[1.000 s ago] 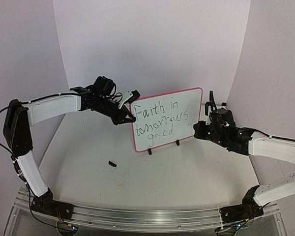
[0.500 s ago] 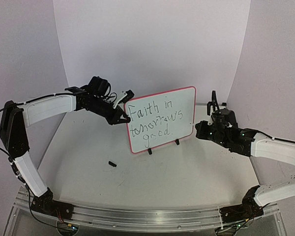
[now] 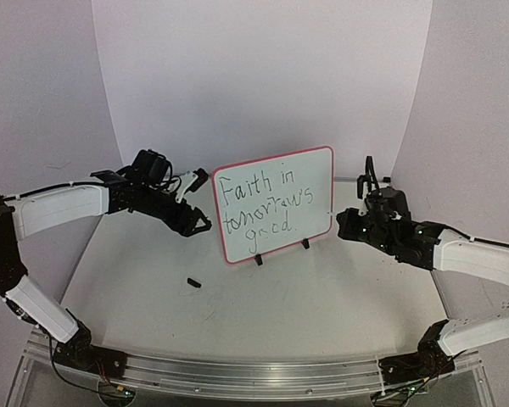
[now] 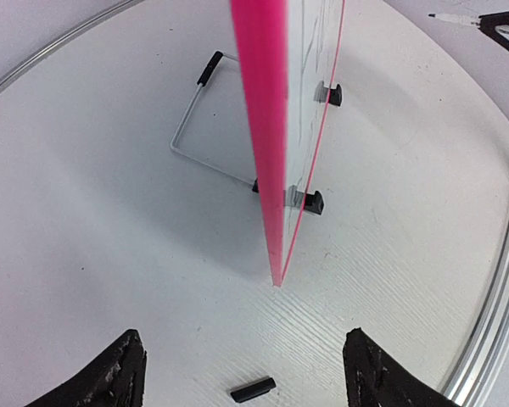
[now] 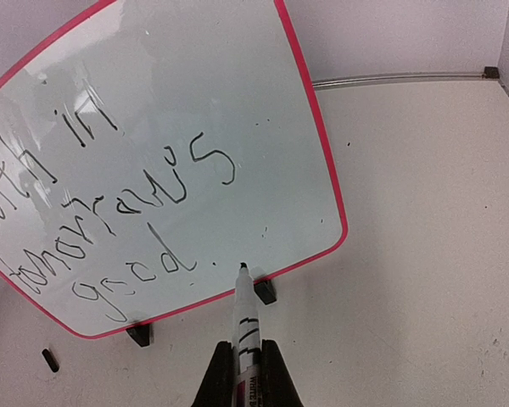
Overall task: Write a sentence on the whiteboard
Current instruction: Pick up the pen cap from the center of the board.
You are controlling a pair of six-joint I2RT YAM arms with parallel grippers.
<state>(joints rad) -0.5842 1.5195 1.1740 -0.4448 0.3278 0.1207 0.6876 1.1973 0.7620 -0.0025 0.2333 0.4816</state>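
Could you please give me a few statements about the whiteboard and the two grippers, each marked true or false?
1. The left gripper is open and holds nothing. True.
2. The right gripper is empty. False: it is shut on a marker, whose tip points towards the board.
3. The whiteboard lies flat on the table. False: it stands upright on its feet.
4. The sentence runs over three lines. True.
5. A small black piece lies on the table in front of the whiteboard. True.
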